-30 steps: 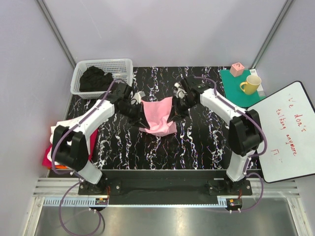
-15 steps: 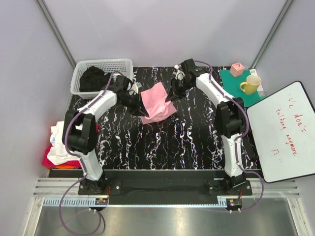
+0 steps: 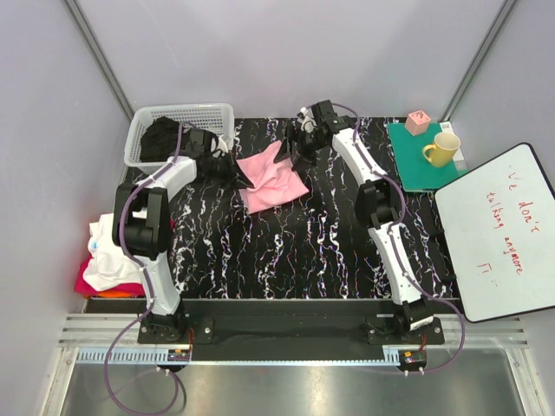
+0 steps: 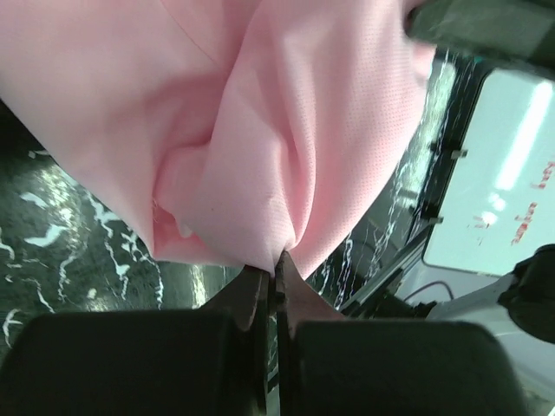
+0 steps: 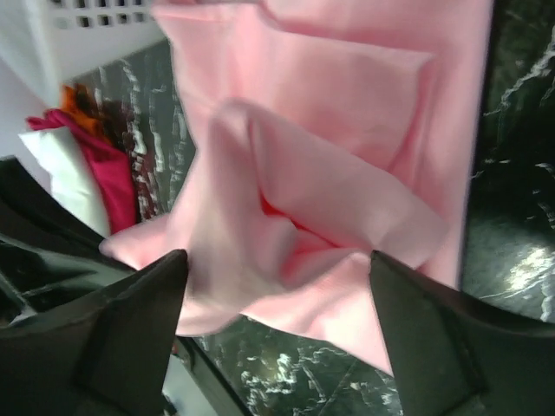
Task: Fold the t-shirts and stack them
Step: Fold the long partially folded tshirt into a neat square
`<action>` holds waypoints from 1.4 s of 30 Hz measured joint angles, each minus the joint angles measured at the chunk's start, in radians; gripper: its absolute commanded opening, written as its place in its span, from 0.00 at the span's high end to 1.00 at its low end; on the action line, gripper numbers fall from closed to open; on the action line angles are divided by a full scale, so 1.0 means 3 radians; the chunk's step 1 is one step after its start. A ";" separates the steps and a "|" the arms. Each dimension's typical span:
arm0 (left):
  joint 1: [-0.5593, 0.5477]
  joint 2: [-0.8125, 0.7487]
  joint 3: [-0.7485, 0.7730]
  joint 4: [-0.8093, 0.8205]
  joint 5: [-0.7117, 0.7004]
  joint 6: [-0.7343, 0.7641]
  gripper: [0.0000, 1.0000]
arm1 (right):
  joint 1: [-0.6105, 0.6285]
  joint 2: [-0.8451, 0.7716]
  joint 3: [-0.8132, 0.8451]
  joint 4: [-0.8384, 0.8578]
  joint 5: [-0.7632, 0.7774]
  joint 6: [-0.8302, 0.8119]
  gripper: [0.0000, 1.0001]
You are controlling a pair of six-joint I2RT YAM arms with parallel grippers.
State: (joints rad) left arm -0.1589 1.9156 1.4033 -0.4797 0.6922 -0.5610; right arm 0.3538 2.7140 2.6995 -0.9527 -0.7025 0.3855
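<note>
The left hand [image 4: 270, 264] was clenched on a pinch of the light pink t-shirt [image 4: 286, 130]. In its wrist view the two fingers met on a fold at the cloth's edge, and the fabric bunched away from them in soft creases.

The right hand [image 5: 273, 260] stood released, with its fingers spread wide and nothing pinched between them. The pink cloth lay just beyond them in loose overlapping flaps, blurred near one finger.

From above, the left hand [image 3: 232, 169] reached the shirt's left edge and the right hand [image 3: 299, 147] hovered at its far right corner. The pink t-shirt [image 3: 273, 178] lay as a rumpled, roughly squarish shape on the far middle of the desk [image 3: 329, 251].

By my reading, the pink shirt was mid-fold, doubled over but not yet flat or square, with its layers uneven. It lay well apart from the pile at the desk's left edge. There a white t-shirt [image 3: 108, 256] sat on top of a magenta-red t-shirt [image 3: 85, 282], and the right wrist view showed a bit of orange t-shirt [image 5: 82, 100] in the same pile. That pile looked like the finished part of the job.

Black t-shirts [image 3: 165, 139] were heaped in the white basket [image 3: 186, 110] at the far left corner, apparently untouched. What seemed left was to finish and flatten the pink shirt, carry it to the pile, and then fold and stack the black ones.
</note>
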 measured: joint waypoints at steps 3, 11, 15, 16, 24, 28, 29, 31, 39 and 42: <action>0.0067 0.0107 -0.0001 0.0160 -0.0001 -0.0100 0.30 | -0.0019 0.0079 -0.0056 0.0011 0.0011 0.0042 0.00; 0.0126 0.0200 -0.0003 0.0210 -0.0158 -0.0132 0.01 | -0.0031 -0.0370 -0.0861 0.0141 0.0239 -0.0080 0.00; 0.0120 0.0142 -0.0003 0.0173 -0.0272 -0.0042 0.01 | -0.0042 -0.0916 -0.1245 0.0153 0.0450 -0.0140 0.00; 0.0118 0.0111 -0.0003 0.0167 -0.0296 -0.0008 0.01 | -0.0053 -0.1077 -0.1321 0.0144 0.0493 -0.0142 0.00; 0.0057 -0.0275 0.0150 -0.0041 -0.0626 0.0520 0.01 | -0.0211 -0.2323 -0.2001 0.0345 0.0760 -0.0121 0.00; -0.0050 -0.0137 0.0532 -0.0198 -0.0874 0.0846 0.04 | -0.0251 -0.2640 -0.2537 0.0429 0.0810 -0.0094 0.00; -0.0078 -0.0071 0.0636 -0.0225 -0.0905 0.0913 0.09 | -0.0251 -0.2681 -0.2698 0.0453 0.0810 -0.0085 0.00; -0.0118 0.0052 0.0777 -0.0256 -0.0930 0.1038 0.46 | -0.0247 -0.2716 -0.2998 0.0465 0.0810 -0.0062 0.00; -0.0200 0.0262 0.0966 -0.0486 -0.0989 0.1324 0.97 | -0.0244 -0.2852 -0.3793 0.0460 0.0860 0.0018 0.00; -0.0220 0.0501 0.1249 -0.0575 -0.1034 0.1368 0.95 | -0.0244 -0.2996 -0.3872 0.0462 0.0863 0.0043 0.00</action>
State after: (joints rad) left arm -0.2249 2.0659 1.7779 -0.6521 0.3820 -0.1505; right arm 0.2806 1.8153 1.5379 -0.8143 -0.4435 0.3985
